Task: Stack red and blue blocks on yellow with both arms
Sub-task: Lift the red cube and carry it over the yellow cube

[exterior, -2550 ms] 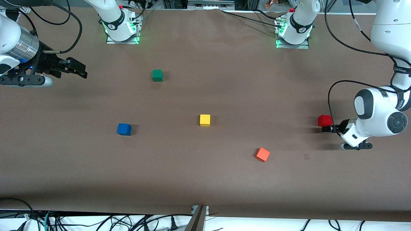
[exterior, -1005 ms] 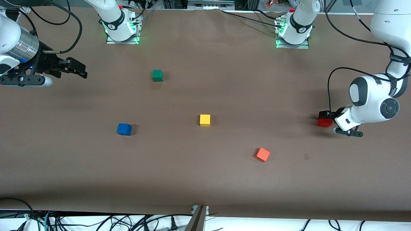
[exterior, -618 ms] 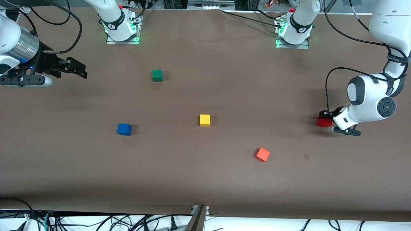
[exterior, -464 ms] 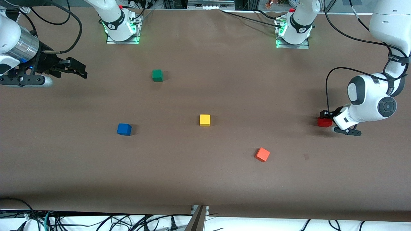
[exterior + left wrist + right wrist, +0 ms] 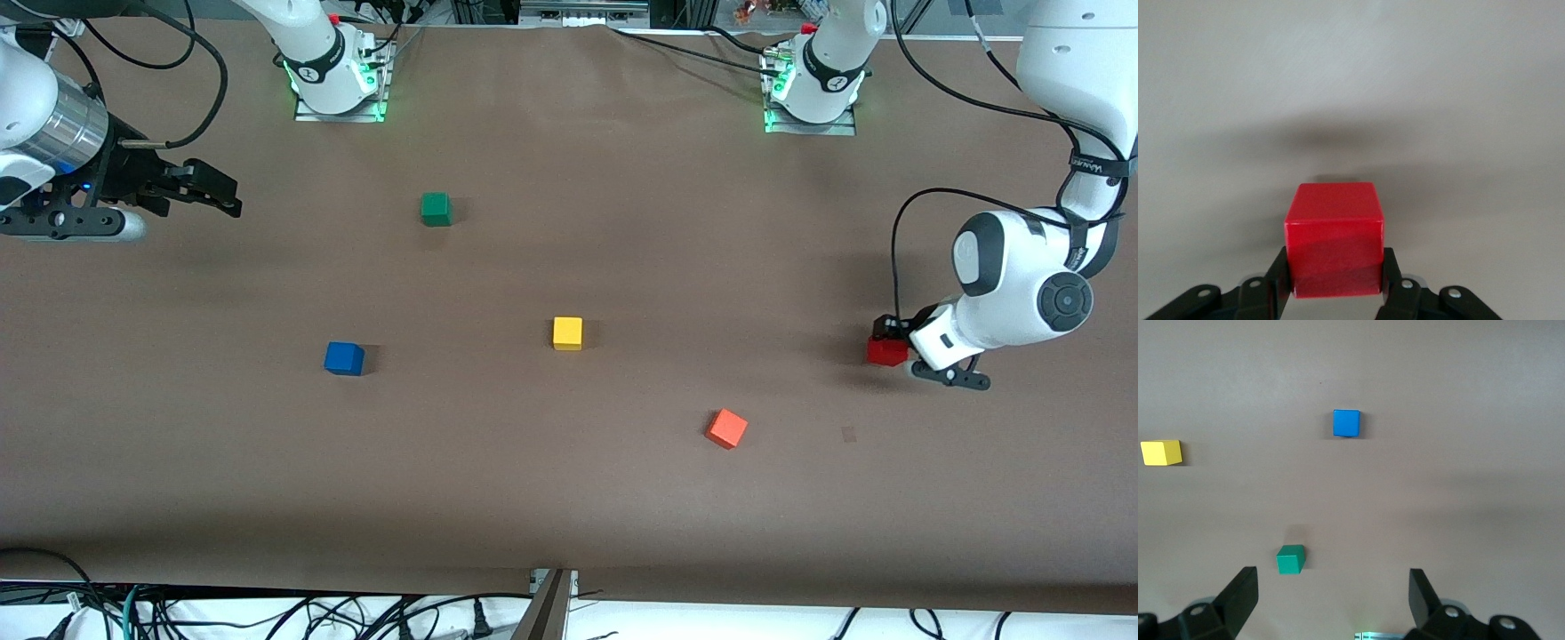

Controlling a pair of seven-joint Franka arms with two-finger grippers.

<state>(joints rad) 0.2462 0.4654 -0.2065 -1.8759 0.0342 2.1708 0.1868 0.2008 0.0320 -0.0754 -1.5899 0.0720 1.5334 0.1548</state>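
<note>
The deep red cube (image 5: 886, 352) is gripped between the fingers (image 5: 1277, 275) of my left gripper (image 5: 890, 341) at the left arm's end of the table, low over the brown surface. In the left wrist view the red cube (image 5: 1333, 227) fills the gap of the left gripper (image 5: 1333, 283). The yellow cube (image 5: 567, 332) sits mid-table, and the blue cube (image 5: 344, 358) lies beside it toward the right arm's end. My right gripper (image 5: 224, 193) waits open and empty at the right arm's end. Its wrist view shows the right gripper (image 5: 1331, 597), the blue cube (image 5: 1346, 423) and the yellow cube (image 5: 1161, 452).
A green cube (image 5: 436, 209) lies farther from the front camera than the yellow cube and also shows in the right wrist view (image 5: 1291, 559). A lighter orange-red cube (image 5: 727, 428) lies nearer to the front camera, between the yellow and red cubes.
My left gripper came onto the red cube, shut on it, and has shifted it a little toward the middle of the table. The right arm has not moved.
</note>
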